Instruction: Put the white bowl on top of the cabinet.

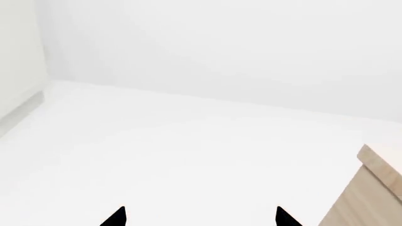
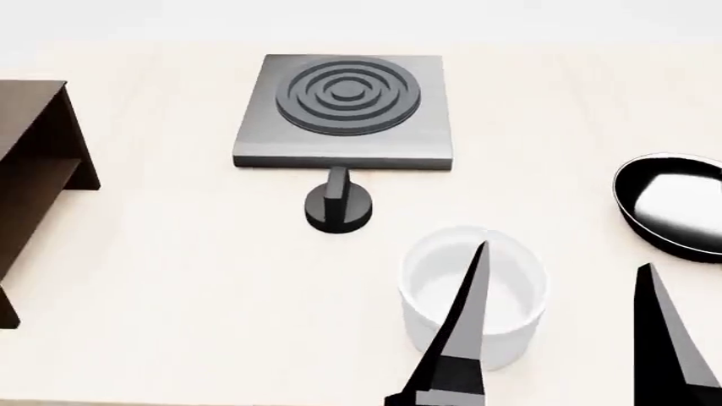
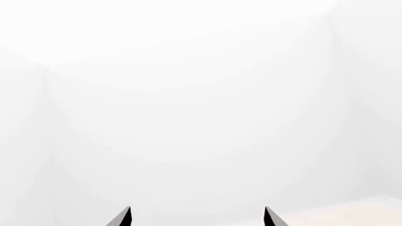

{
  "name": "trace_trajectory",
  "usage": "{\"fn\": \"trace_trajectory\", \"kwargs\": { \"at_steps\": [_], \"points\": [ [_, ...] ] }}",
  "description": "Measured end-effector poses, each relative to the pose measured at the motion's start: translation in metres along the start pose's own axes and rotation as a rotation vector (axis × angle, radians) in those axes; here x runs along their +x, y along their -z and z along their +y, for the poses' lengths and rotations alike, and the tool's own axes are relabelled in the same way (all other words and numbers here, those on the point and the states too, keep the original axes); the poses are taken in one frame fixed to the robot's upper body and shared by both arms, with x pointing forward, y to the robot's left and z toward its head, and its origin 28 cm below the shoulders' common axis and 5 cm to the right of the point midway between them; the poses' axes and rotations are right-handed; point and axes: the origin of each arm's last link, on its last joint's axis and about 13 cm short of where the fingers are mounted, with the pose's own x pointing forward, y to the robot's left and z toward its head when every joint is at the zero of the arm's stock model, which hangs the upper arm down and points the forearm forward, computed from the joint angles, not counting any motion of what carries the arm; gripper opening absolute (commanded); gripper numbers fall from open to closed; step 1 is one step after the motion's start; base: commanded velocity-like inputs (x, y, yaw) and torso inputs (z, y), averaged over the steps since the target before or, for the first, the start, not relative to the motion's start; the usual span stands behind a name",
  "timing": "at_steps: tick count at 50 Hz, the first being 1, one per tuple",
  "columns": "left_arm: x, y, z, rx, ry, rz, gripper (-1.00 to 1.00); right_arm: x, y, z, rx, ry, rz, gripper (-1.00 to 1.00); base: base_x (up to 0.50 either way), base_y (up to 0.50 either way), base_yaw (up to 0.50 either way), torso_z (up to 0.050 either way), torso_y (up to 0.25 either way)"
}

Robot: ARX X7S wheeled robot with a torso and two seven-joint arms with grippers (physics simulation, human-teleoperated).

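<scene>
We note right gripper point(image 2: 564, 279) spread wide, clear of white bowl point(image 2: 474, 296), not yet grasping it; cabinet point(image 2: 34, 161) well apart.

Right gripper point(image 3: 196, 217): only two black fingertips point(image 3: 122, 217) show, poking up from the near edge, set well apart with a wide gap between them.
Beyond the tips: plain white, faintly shaded, nothing distinct.
Corner: a pale cream strip of surface point(image 3: 358, 213) beside one tip; cannot tell what it is.
</scene>
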Motion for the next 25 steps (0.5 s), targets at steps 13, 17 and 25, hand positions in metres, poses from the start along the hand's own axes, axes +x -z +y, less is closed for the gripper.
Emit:
{"fn": "trace_trajectory", "kwargs": {
  "at_steps": [13,17,25],
  "points": [
    [0.0007,0.0011,0.0004,0.000,-0.003,0.010,1.00,-0.0007,-0.0020,0.0004,0.007,-0.003,-0.005,1.00,0.09,0.48,0.00,0.000,0.000],
    [0.0009,0.0012,0.0005,-0.001,-0.003,0.012,1.00,-0.0007,-0.0024,0.0004,0.008,-0.003,-0.006,1.00,0.09,0.48,0.00,0.000,0.000],
    [0.0018,0.0014,0.0004,-0.005,-0.001,0.016,1.00,-0.0007,-0.0028,0.0012,0.014,-0.007,-0.003,1.00,0.06,0.25,0.00,0.000,0.000]
  ]
}}
